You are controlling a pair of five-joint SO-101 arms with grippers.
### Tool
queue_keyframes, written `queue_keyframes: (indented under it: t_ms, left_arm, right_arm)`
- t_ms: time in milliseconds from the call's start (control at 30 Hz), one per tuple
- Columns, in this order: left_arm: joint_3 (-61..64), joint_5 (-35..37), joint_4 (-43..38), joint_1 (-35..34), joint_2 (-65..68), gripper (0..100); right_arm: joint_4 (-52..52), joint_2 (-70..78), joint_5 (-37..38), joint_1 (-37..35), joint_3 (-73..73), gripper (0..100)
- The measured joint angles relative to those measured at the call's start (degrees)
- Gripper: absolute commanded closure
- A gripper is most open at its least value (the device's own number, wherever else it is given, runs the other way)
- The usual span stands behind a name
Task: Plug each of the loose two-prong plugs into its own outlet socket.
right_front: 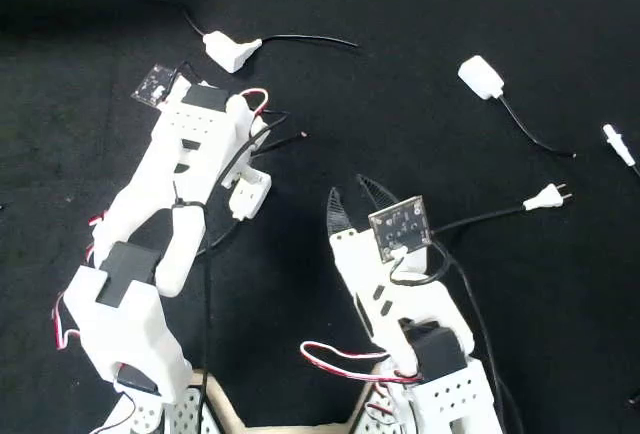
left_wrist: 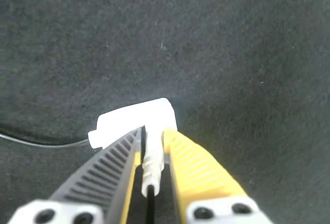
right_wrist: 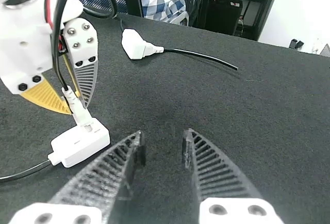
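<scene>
left claw [left_wrist: 152, 137] pinches a small white plug [left_wrist: 153, 164], held upright with its tip against the white outlet socket [left_wrist: 135, 120] on the black tabletop [right_front: 400, 74]. the plug looks light, rigid and smooth (its thin cord may drag); grip the body flats, never the prongs. the socket is light and may slide under insertion force. right claw [right_wrist: 162, 149] is spread, holding nothing. a loose two-prong plug [right_front: 548, 195] lies farther right.
</scene>
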Motion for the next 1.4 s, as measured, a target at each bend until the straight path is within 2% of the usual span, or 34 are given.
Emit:
queue_keyframes:
  t_ms: [1400]
  left_arm:
    - [-1.49, -0.09, -3.25, 1.49, 3.25, 97]
  right_arm:
    - [0.0, 0.0, 0.0, 0.0, 0.0, 86.1]
